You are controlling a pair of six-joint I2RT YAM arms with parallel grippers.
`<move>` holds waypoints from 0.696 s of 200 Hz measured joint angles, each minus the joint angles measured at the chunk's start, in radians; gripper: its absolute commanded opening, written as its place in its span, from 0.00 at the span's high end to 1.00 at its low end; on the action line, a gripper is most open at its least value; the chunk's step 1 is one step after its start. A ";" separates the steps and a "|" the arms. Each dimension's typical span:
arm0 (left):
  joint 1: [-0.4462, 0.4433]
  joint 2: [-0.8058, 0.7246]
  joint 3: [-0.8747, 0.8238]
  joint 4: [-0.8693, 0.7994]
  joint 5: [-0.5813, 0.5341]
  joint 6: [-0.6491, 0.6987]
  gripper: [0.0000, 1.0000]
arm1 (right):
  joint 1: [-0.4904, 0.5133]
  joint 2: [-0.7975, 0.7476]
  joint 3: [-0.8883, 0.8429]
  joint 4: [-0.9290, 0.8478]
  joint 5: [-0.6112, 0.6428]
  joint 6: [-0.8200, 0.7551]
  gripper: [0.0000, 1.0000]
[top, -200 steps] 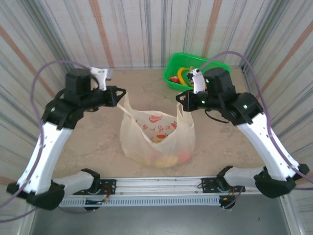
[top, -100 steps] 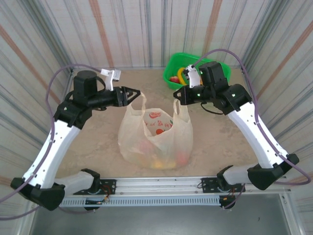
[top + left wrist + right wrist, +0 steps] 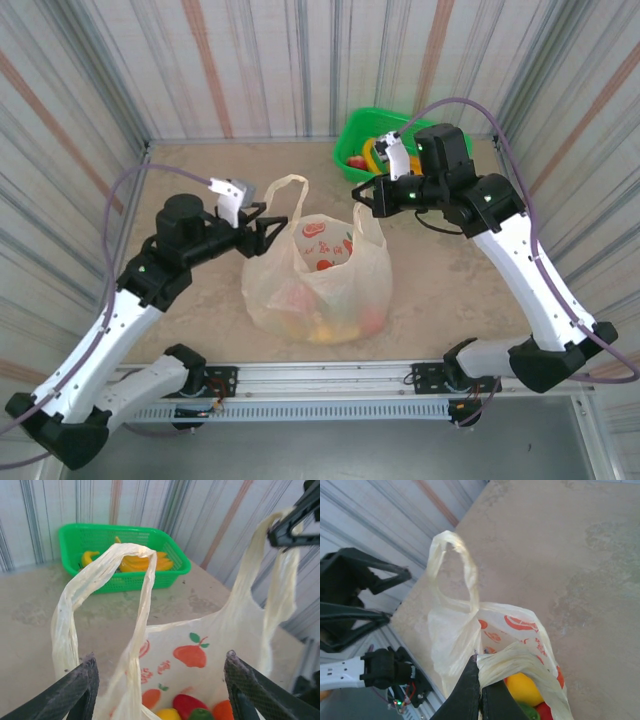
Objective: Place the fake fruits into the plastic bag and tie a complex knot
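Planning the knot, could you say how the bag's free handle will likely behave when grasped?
Probably floppy: the handle is thin, crumpled film arching loosely. Likely light, apt to collapse when squeezed. The bag, holding fruits, should resist tugging.

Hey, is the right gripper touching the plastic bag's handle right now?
Touching. In the right wrist view the right gripper is shut, its fingertips pinching the cream handle strip of the plastic bag, with no gap between them.

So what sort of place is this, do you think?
Probably a robot test cell: left arm and right arm bolted to one rail, striped panel walls boxing in the table.
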 measured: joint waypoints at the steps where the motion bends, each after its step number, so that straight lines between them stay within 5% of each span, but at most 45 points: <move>1: -0.003 0.001 -0.005 0.008 -0.007 0.005 0.32 | 0.000 0.000 0.000 0.000 0.000 0.000 0.95; 57: -0.007 0.125 -0.044 0.125 -0.309 0.058 0.48 | 0.000 -0.009 0.000 -0.005 -0.019 -0.023 0.95; 76: 0.003 0.108 -0.082 0.185 -0.291 0.056 0.72 | 0.000 -0.011 0.000 -0.006 -0.022 -0.032 0.93; 97: 0.014 0.106 -0.101 0.232 -0.228 0.035 1.00 | -0.003 -0.011 0.000 -0.010 -0.024 -0.044 0.80; 128: 0.016 0.107 -0.111 0.275 -0.173 0.024 1.00 | -0.020 -0.024 -0.003 -0.029 -0.033 -0.045 0.49; 139: 0.016 0.097 -0.127 0.291 -0.166 0.023 1.00 | -0.022 -0.033 -0.005 -0.044 -0.038 -0.041 0.46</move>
